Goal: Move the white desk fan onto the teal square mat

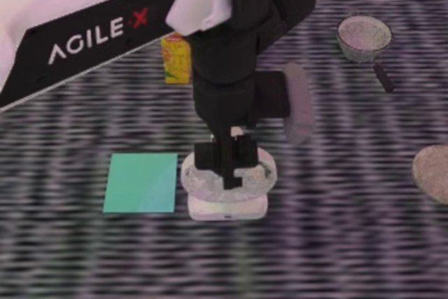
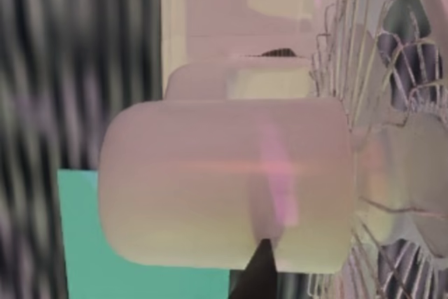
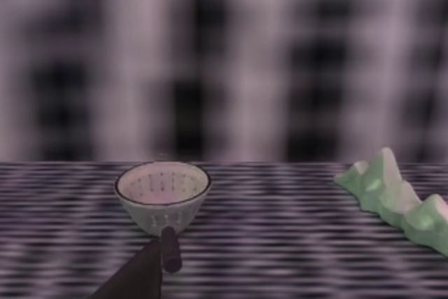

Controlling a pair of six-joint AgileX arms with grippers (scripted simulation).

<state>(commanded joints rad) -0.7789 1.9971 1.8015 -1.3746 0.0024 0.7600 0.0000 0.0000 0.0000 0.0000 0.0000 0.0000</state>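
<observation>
Your left arm reached in from the top left of the top view, and its left gripper [image 1: 227, 162] sat right over the fan [image 1: 225, 190], near the table's middle. The dark fingers [image 1: 205, 155] came down on either side of the fan's upper part, so the jaws looked clenched on the fan, though the arm hid the actual contact. The fan stood on the striped table [image 1: 336, 243], white base toward the near edge, just beside the mat [image 1: 141, 183] on the mat's right; I couldn't tell if the two touched. The fan was not on the mat. The mat lay flat, left of centre. In your left wrist view the fan's rear motor housing [image 2: 224, 183] filled most of the frame, the grille [image 2: 392, 103] to one side, a strip of teal mat [image 2: 105, 257] behind, and one dark fingertip [image 2: 257, 271] against the housing. A yellow carton [image 1: 176, 59] stood behind the arm. A speckled bowl [image 1: 363, 36] with a dark handle sat at the far right, also seen in the right wrist view [image 3: 162, 194] along with a pale green jagged object [image 3: 399, 201]. Another round speckled thing [image 1: 432, 171] was cut off at the right edge. You had a dark finger of the right gripper at the bottom of the right wrist view.
</observation>
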